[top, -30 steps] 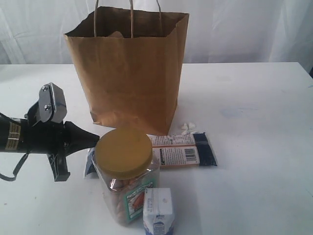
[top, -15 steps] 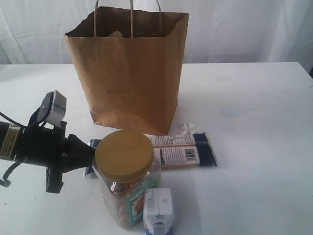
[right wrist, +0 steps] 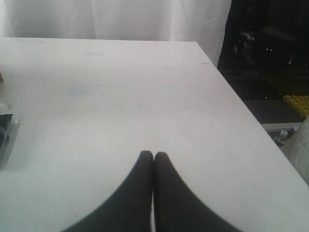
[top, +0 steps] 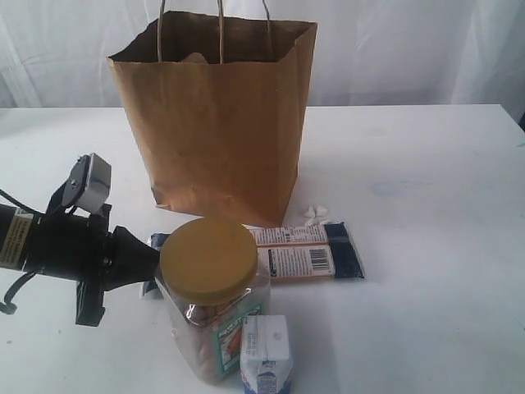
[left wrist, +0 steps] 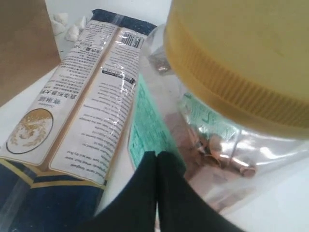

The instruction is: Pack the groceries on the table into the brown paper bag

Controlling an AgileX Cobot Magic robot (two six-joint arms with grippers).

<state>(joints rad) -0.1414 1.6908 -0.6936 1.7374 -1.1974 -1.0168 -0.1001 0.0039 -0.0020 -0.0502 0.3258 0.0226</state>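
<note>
The left gripper (left wrist: 155, 155), jaws nearly shut on a pinched bit of the jar's side, sits just beside the jar (top: 215, 324) (mustard-yellow lid (top: 207, 258)) and the long packet (top: 305, 253). The right gripper (right wrist: 153, 157) hangs closed over the table (right wrist: 120, 106).

Left arm (top: 61, 246) blk w/ yellow label (top: 18, 238), silver bracket (top: 92, 182), tapered blk claw (top: 154, 256).

The jar (top: 209, 271) hides part of the packet (top: 305, 261); the carton (top: 267, 355) is cropped.
</note>
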